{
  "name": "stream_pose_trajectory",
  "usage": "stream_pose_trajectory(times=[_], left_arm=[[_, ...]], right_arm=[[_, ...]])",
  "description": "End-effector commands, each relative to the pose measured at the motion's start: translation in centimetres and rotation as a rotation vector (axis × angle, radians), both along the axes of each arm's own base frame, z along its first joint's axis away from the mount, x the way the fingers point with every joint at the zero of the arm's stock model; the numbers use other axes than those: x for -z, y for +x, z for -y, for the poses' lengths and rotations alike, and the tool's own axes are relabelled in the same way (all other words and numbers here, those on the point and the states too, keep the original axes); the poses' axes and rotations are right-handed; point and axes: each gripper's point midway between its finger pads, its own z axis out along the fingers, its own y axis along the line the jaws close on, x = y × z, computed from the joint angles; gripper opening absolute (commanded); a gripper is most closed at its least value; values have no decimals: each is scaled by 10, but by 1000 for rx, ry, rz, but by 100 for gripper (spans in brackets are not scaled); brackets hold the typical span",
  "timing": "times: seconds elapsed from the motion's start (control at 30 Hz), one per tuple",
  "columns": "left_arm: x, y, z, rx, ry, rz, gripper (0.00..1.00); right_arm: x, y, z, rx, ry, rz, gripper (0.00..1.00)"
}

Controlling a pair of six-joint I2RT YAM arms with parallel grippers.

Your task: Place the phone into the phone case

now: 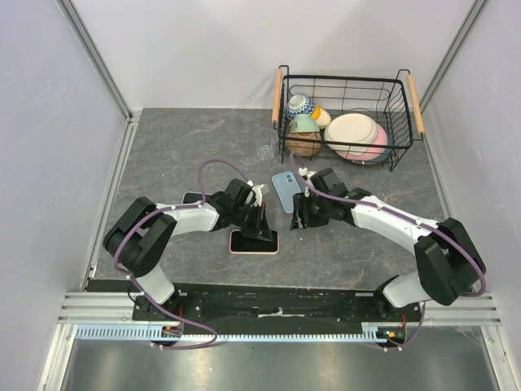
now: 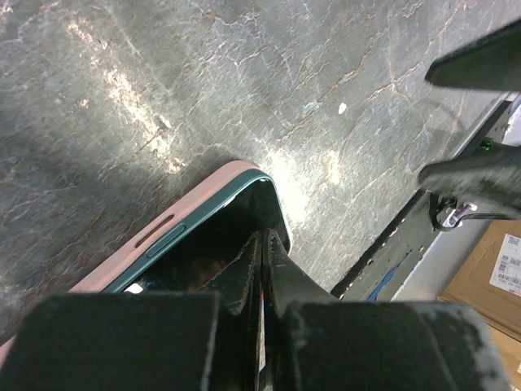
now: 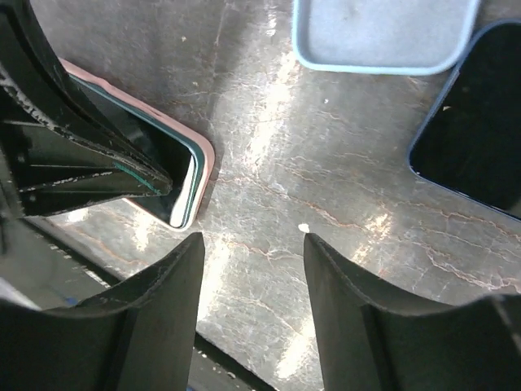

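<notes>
From above, the left gripper is touching the phone, which is lying inside the pink case. Left wrist: its fingers are pressing tight together. Right wrist: the right gripper is hanging spread apart over the table.

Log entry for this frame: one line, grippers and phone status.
left gripper: shut, tips on phone | phone: lying in pink case | right gripper: open, holding nothing, above table | light blue case: empty
</notes>
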Motion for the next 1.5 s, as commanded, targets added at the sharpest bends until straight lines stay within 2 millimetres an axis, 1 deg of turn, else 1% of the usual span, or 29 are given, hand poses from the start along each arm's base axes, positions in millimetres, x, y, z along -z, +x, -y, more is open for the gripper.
stream_pose_trajectory(times=[0.0,0.03,0.07,0.1,0.17,0.2,0.23,0.27,0.3,0.33,0.37,0.4,0.43,0.47,0.5,0.57,0.63,0.8,0.97,1.03,1.13,1.27,1.37,1.43,1.47], left_arm=[[51,-14,-57,-46,288,3,2],[48,-13,-55,-49,273,15,2],[45,-13,-54,-49,255,25,2],[32,-7,-48,-58,209,69,2],[20,-7,-44,-62,158,103,4],[13,-6,-42,-70,134,120,6],[-6,1,-37,-79,80,181,10],[-9,-2,-39,-84,69,190,12],[-18,2,-35,-89,34,224,16],[-35,6,-32,-94,-12,277,23],[-37,3,-32,-89,-24,289,26],[-44,3,-32,-92,-41,311,30],[-50,5,-31,-95,-63,334,37],[-57,3,-32,-95,-81,358,38],[-59,2,-33,-96,-89,368,44],[-66,0,-33,-92,-116,390,47],[-68,-2,-32,-85,-133,396,49],[-68,-6,-30,-72,-155,388,50],[-65,-5,-27,-63,-152,370,50],[-62,-4,-27,-68,-145,362,50],[-62,-3,-28,-85,-143,360,50],[-60,-4,-27,-82,-143,351,49],[-58,-4,-27,-77,-138,348,49],[-57,-1,-28,-89,-126,348,48],[-54,-2,-29,-89,-119,343,48]], right_arm=[[-24,-3,-13,-14,320,-60,62],[-29,2,-14,-5,363,-52,63],[-30,1,-15,-14,386,-60,64],[-30,-6,-18,-36,417,-89,67],[-34,-6,-23,-42,466,-97,69],[-31,-10,-24,-49,482,-116,72],[-33,-10,-27,-56,499,-114,73],[-33,-11,-28,-55,512,-123,75],[-28,-15,-28,-51,511,-145,76],[-31,-12,-31,-63,535,-129,76],[-31,-13,-32,-62,546,-135,77],[-29,-14,-33,-56,562,-145,77],[-28,-16,-34,-57,573,-160,77],[-26,-17,-34,-56,578,-168,77],[-21,-18,-34,-52,573,-182,77],[-15,-19,-34,-47,566,-197,77],[-9,-20,-33,-43,558,-214,77],[7,-24,-33,-37,531,-257,74],[23,-30,-35,-36,492,-297,66],[29,-35,-39,-51,460,-301,64],[33,-41,-46,-71,438,-313,60],[38,-38,-47,-49,407,-293,53],[42,-40,-50,-56,399,-308,47],[45,-42,-53,-65,395,-315,45],[49,-43,-54,-64,389,-325,41]])
